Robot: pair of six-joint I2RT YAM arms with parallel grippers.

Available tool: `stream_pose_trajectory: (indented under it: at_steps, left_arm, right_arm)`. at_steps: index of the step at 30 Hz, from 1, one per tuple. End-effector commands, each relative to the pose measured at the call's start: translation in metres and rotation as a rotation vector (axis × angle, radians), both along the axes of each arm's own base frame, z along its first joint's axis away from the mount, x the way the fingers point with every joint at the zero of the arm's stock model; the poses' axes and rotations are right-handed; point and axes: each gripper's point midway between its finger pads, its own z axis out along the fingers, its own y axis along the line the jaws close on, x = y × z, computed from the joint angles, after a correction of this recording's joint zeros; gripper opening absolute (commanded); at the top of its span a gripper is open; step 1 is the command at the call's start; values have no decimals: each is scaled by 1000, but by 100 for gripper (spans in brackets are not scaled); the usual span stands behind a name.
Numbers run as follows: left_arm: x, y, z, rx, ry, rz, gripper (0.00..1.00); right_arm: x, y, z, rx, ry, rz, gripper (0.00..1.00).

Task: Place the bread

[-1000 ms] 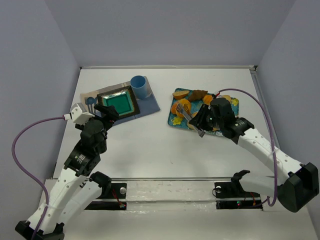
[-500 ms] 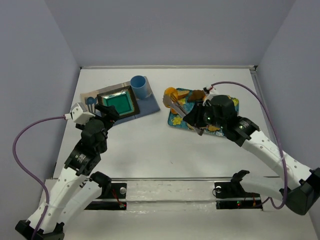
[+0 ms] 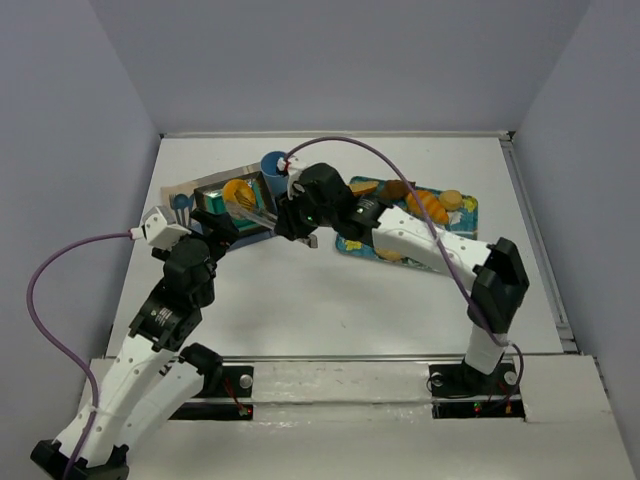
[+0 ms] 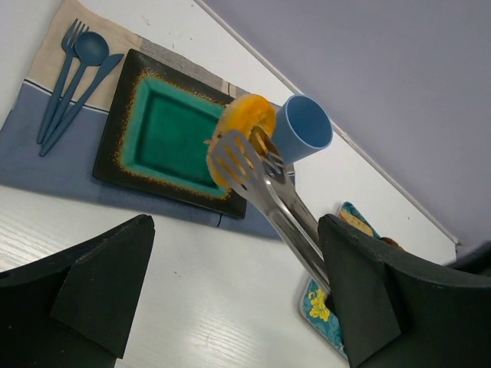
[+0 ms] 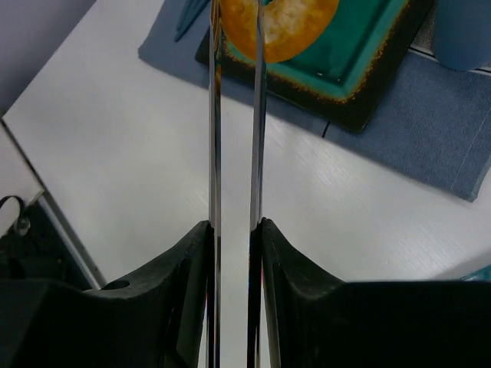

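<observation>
A golden ring of bread [image 3: 238, 190] [image 4: 247, 119] [image 5: 290, 23] hangs pinched between the tips of metal tongs [image 3: 262, 212] [image 4: 285, 218] [image 5: 234, 146]. It is over the right side of the square green plate [image 3: 212, 200] [image 4: 165, 134] [image 5: 360, 54], a little above it. My right gripper [image 3: 300, 215] [image 5: 234, 226] is shut on the tongs' handles, reaching across from the right. My left gripper [image 3: 215, 226] [image 4: 236, 222] stands open and holds nothing, just in front of the plate.
The plate lies on a blue-grey placemat [image 4: 46, 153] with blue cutlery [image 4: 73, 77] on its left. A blue cup [image 3: 275, 165] [image 4: 303, 130] stands by the plate's far right corner. A patterned tray [image 3: 468, 208] to the right holds more pastries [image 3: 428, 203].
My right arm has swung left from the tray, carrying the bread in the tongs to above the green plate. The left arm has stayed still.
</observation>
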Motion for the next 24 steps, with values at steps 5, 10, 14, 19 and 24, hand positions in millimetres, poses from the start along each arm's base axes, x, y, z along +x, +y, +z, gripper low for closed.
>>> stream_pose_trajectory:
  at_steps: [5,10,14,19,24]
  left_arm:
    - [0,9,11,-17,-31,53,99]
    - [-1,10,12,-18,-36,57,99]
    - [-1,11,13,-21,-39,59,99]
    - [-1,11,12,-20,-38,61,99]
    - [-1,11,12,-20,-37,61,99]
  right_arm:
    - [59,40,-21,-125,-79,-53,7]
    - [66,47,-38,-160,-61,-52,21]
    - [63,50,-33,-146,-60,-31,44]
    - [61,48,-17,-123,-76,-26,50]
    - [61,46,3,-96,-110,-33,51]
